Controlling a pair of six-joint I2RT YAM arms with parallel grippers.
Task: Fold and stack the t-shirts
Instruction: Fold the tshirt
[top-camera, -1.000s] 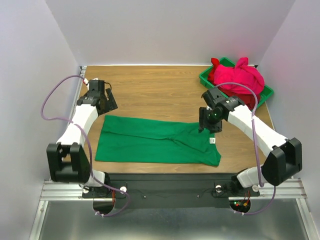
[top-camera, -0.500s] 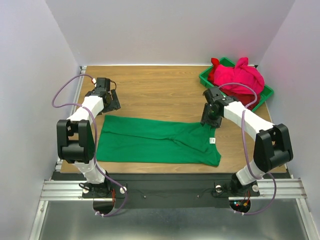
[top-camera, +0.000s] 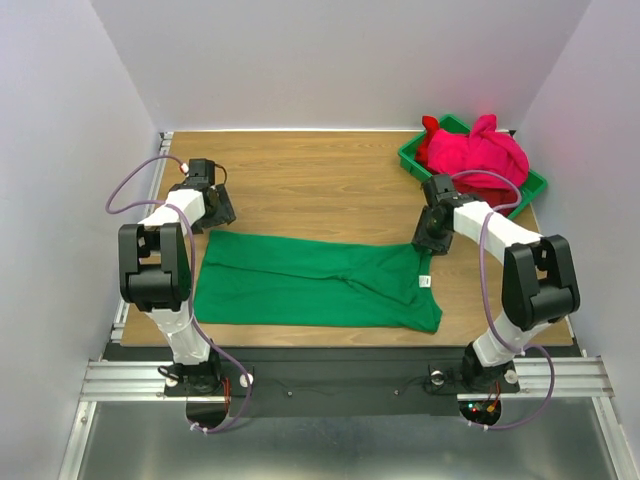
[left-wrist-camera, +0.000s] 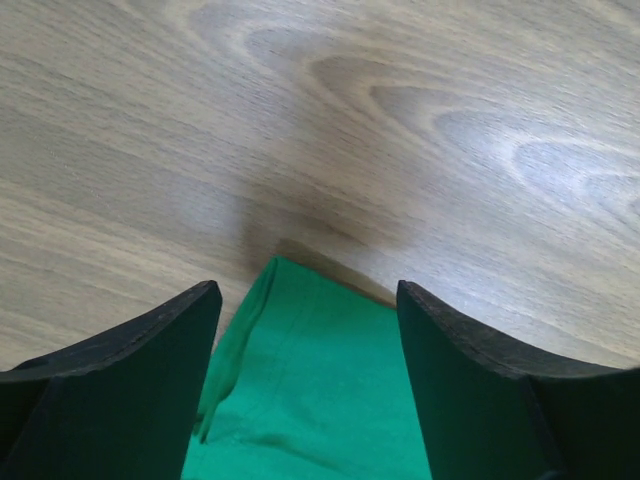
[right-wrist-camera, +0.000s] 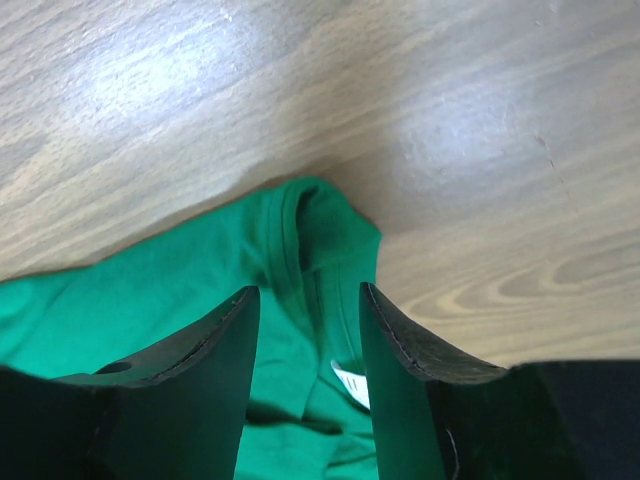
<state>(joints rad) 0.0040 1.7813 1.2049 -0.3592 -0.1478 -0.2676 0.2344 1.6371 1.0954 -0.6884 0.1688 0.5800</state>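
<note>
left gripper (left-wrist-camera: 308, 300) released, straddling far corner of green shirt (top-camera: 300, 285) | right gripper (right-wrist-camera: 305, 298) released, straddling its collar end | pink shirt (top-camera: 478, 152) heaped in bin (top-camera: 411, 160)

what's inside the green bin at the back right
A crumpled bright pink t-shirt, heaped above the rim of the green bin. The floor is covered, but a red cloth also shows beside and under the pink one.

Matt cloth green t-shirt (top-camera: 300, 282) — faintly glossy wood table (top-camera: 320, 180)
</note>
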